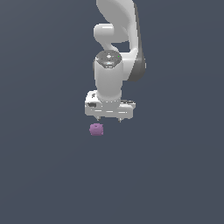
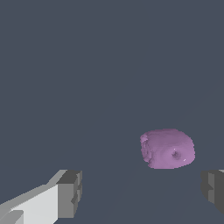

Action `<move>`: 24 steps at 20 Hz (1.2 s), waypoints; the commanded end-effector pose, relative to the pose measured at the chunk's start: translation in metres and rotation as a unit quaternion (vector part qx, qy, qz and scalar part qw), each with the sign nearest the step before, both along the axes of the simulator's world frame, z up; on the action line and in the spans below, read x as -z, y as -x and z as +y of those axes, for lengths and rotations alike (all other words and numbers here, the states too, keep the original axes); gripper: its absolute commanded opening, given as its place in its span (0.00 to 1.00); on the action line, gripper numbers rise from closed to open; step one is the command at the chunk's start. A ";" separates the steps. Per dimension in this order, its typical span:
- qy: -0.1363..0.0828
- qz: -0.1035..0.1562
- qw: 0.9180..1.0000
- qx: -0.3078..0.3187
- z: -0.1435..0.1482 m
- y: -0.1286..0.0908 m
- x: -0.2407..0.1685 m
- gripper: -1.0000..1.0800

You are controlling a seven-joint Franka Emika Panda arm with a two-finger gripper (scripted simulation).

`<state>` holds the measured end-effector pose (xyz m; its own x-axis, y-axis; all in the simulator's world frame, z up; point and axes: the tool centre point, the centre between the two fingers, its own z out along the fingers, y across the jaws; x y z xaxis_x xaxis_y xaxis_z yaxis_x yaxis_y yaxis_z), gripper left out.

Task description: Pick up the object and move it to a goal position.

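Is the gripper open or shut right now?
Open. In the wrist view the gripper shows two fingertips far apart with nothing between them; the purple object lies beyond them, not held.

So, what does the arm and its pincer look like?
The arm is glossy white with rounded links and a dark grey joint section. A grey disc caps the wrist. The pincer has a white boxy base; its fingers end in dark grey blocky pads.

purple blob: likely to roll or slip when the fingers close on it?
The purple blob looks roundish and lumpy, so it may roll or twist if one finger touches first. Its surface looks matte, so probably not very slippery. It sits off-centre of the open gripper, which makes a nudge likelier.
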<state>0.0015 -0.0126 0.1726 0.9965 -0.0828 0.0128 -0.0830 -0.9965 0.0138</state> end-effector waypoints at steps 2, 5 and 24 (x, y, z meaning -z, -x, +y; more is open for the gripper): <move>-0.002 0.001 0.999 0.032 -0.003 0.001 0.004 0.96; -0.004 0.001 0.998 0.067 -0.006 0.002 0.008 0.96; -0.011 0.004 0.934 0.356 -0.034 0.010 0.039 0.96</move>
